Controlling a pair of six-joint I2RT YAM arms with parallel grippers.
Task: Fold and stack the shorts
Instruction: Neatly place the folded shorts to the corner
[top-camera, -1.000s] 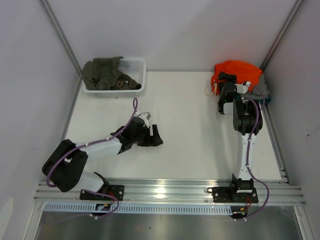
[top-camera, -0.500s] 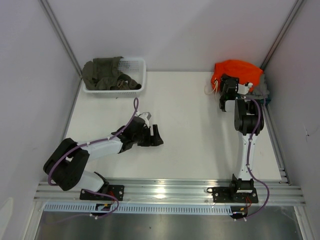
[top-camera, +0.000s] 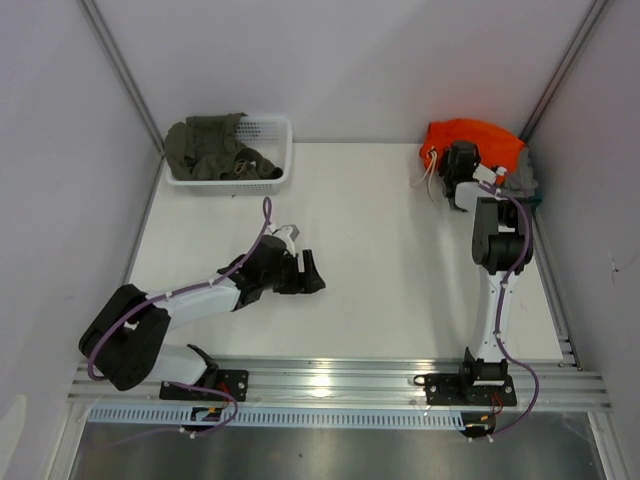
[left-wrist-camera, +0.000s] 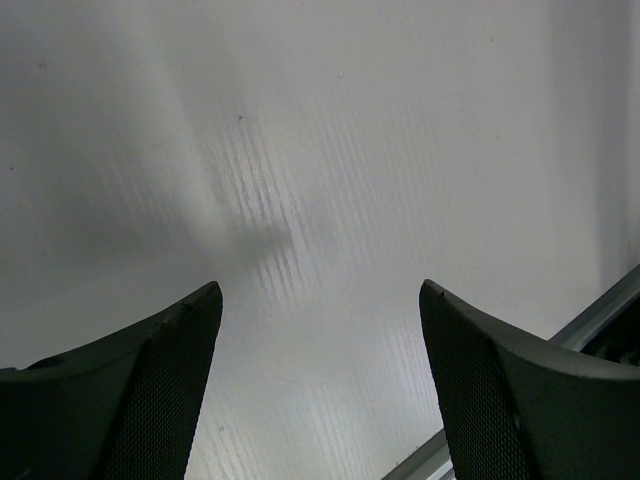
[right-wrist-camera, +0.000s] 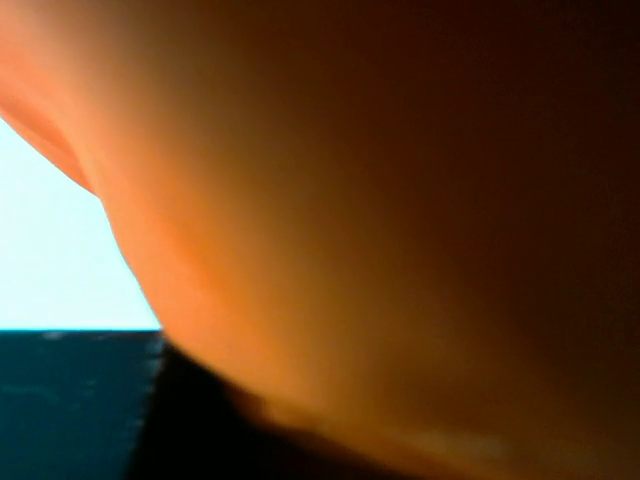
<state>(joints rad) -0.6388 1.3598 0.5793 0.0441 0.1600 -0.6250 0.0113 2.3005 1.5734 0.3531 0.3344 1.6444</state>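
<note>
The bright orange shorts (top-camera: 482, 136) lie bunched in the far right corner of the table, with the white drawstring (top-camera: 430, 176) hanging at their left edge. My right gripper (top-camera: 458, 153) is pressed into the near side of the shorts. Orange fabric (right-wrist-camera: 400, 200) fills the right wrist view and hides the fingers, so I cannot tell how the jaws stand. My left gripper (top-camera: 314, 272) is open and empty, low over the bare white table (left-wrist-camera: 330, 150) left of centre, far from the shorts. It also shows in the left wrist view (left-wrist-camera: 320, 295).
A white basket (top-camera: 277, 126) with an olive-green garment (top-camera: 208, 150) stands at the far left. Grey and teal garments (top-camera: 526, 181) lie under the shorts by the right wall. A metal rail (top-camera: 330, 375) runs along the near edge.
My right gripper has turned in place at the orange shorts. My left arm has shifted slightly, its gripper still open over the table.
</note>
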